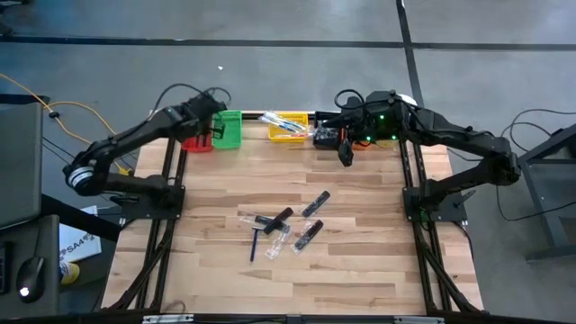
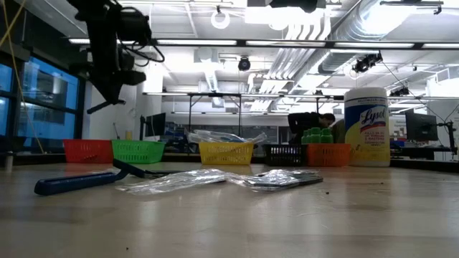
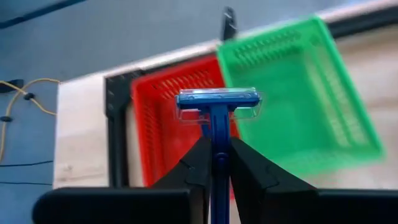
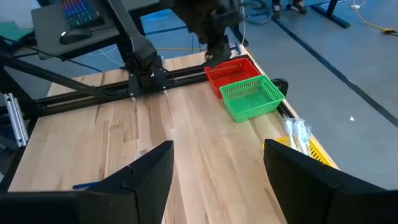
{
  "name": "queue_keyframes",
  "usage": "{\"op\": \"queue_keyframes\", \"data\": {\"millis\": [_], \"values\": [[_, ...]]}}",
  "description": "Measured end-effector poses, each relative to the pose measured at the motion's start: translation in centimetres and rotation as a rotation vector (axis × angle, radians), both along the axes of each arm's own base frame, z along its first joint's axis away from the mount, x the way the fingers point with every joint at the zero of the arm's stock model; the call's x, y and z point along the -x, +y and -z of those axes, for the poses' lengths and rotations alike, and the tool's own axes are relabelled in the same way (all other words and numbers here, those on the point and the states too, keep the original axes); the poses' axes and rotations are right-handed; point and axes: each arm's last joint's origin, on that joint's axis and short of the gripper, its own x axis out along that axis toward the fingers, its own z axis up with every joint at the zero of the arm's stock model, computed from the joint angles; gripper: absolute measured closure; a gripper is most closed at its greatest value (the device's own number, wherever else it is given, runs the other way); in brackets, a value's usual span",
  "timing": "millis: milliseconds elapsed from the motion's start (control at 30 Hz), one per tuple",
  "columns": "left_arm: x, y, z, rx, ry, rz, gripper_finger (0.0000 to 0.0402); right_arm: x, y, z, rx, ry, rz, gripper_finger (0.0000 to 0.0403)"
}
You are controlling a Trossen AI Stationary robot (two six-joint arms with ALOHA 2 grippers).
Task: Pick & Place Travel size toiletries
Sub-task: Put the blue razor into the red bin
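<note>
My left gripper [image 3: 216,146] is shut on a blue razor [image 3: 217,102] and hangs above the red bin [image 3: 171,121] and the green bin [image 3: 298,99] at the table's far left [image 1: 214,129]. More travel size toiletries lie loose mid-table [image 1: 281,225]: clear-wrapped items, slim dark pieces and another blue razor [image 2: 79,183]. My right gripper [image 4: 217,180] is open and holds nothing, raised near the far right [image 1: 346,155]. My left gripper pinches the razor's handle [image 3: 217,158] between its two fingers, a little below the head. The handle lies across the fingertips, and the head [image 3: 217,99] sticks out to one side. The fingers slant down toward the far edge. The razor hangs clear above the bins.
Along the far edge stand a yellow bin [image 1: 286,126] with wrapped items, a black bin [image 2: 287,153], an orange bin [image 2: 328,153] with green bottles, and a large white jar [image 2: 366,127]. Bare wood lies toward the near edge [image 1: 297,283].
</note>
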Motion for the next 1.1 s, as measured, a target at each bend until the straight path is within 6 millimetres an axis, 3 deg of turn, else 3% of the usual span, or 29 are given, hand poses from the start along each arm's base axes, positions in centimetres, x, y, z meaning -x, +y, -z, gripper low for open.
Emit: {"op": "queue_keyframes", "data": {"millis": [167,367,767,1100], "values": [[1.2,3.2,0.9,0.025,0.012,-0.044,0.037,0.0,-0.1,0.0,0.015,0.001,0.024,0.0165],[0.4,4.7,2.9,0.063,0.102,-0.075,0.0359,0.0,-0.3,-0.1,0.033,-0.004,0.067,0.0165],[-0.7,6.4,6.9,0.102,0.292,-0.16,0.0356,0.0,-0.3,-0.1,0.031,-0.008,0.076,0.0165],[-0.8,6.4,7.6,0.168,0.297,-0.127,0.0345,0.0,-0.3,-0.1,0.031,-0.008,0.076,0.0165]]}}
